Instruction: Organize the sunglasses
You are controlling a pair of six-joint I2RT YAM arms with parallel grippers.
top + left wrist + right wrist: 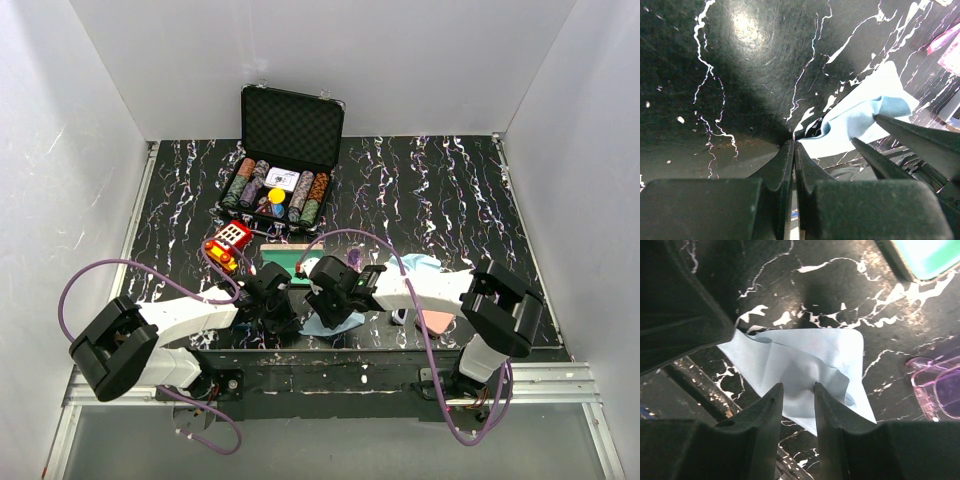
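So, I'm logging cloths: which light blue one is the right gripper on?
The light blue cloth at the near edge, bunched between the right gripper's fingertips; the other cloth lies farther back, to the right.

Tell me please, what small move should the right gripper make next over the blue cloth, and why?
Probably close the right gripper on the light blue cloth. Its jaws stand apart over a raised fold of the rumpled cloth, so a pinch looks ready. The left gripper is shut, tips near the cloth's edge. The purple sunglasses lie beside the cloth.
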